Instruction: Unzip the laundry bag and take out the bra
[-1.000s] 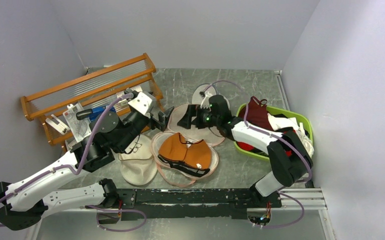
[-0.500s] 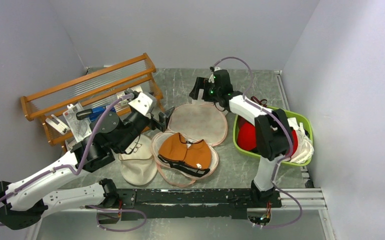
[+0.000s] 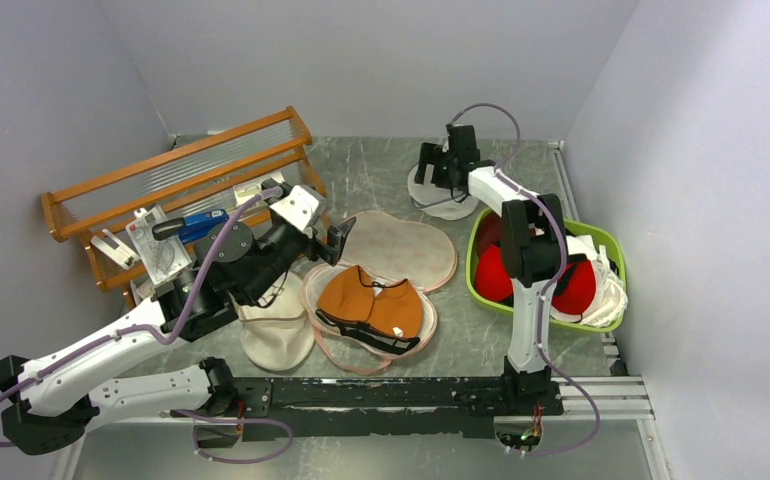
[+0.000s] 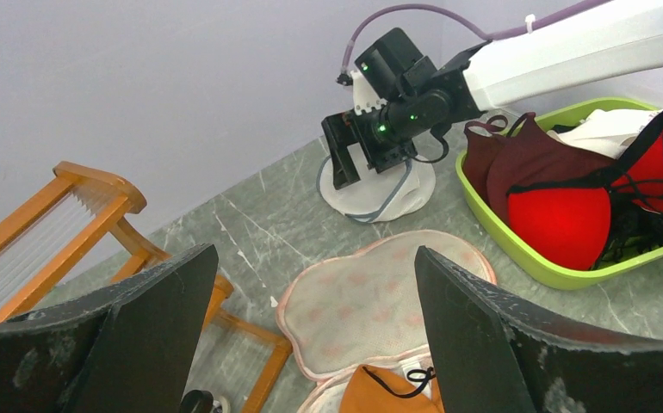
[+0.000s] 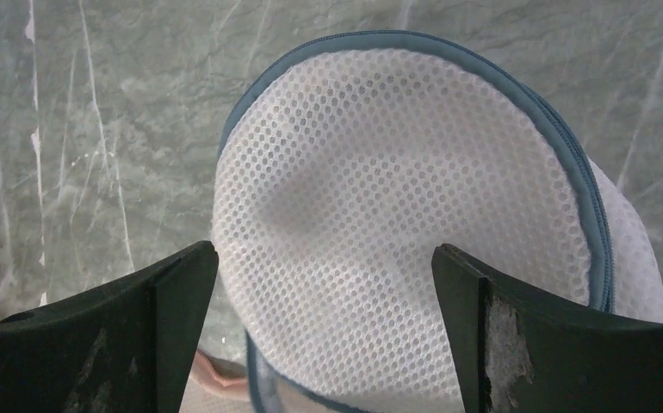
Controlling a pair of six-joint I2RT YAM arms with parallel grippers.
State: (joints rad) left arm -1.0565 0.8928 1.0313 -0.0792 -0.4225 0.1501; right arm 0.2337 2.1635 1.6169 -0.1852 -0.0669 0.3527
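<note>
The pale pink laundry bag (image 3: 398, 248) lies unzipped and spread flat in two halves at the table's middle. The orange bra (image 3: 371, 305) with black trim rests in the near half. My left gripper (image 3: 333, 240) is open and empty, hovering just left of the bag; in its wrist view (image 4: 311, 284) the bag's lid (image 4: 380, 301) and the bra's top edge (image 4: 405, 391) lie between the fingers. My right gripper (image 3: 431, 165) is open and empty at the back, above the round white mesh pouch (image 3: 443, 197). That pouch (image 5: 414, 215) fills the right wrist view (image 5: 324, 258).
A wooden rack (image 3: 181, 180) with small items stands at the back left. A green basket (image 3: 603, 238) at the right holds red bras and a maroon garment (image 4: 526, 163). A cream mesh bag (image 3: 276, 335) lies left of the laundry bag.
My right arm has swung from over the laundry bag's lid back and to the right, over the round white pouch. My left gripper has barely moved.
</note>
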